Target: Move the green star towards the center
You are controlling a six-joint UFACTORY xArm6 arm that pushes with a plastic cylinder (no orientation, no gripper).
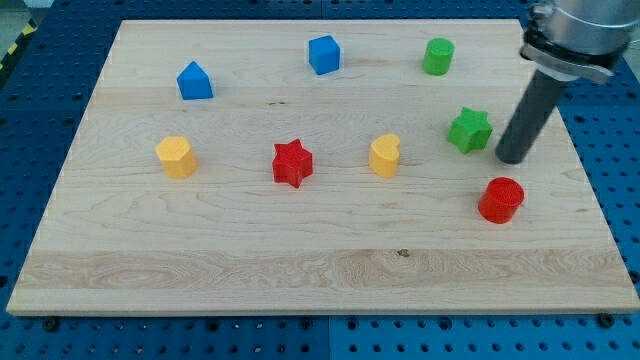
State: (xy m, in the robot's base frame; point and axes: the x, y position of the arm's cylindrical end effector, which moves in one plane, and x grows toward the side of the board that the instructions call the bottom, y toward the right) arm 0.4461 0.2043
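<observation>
My tip [511,158], a bare dark rod end with no jaws to part or close, is sitting just right of the green star block [469,129] near the wooden board's [330,265] right edge, with the red cylinder block [501,199] lying just below.

Pale wooden board [300,270] on a blue perforated table top [40,100].

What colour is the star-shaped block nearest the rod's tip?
Green: the green star block, just left of my tip, camera view.
</observation>
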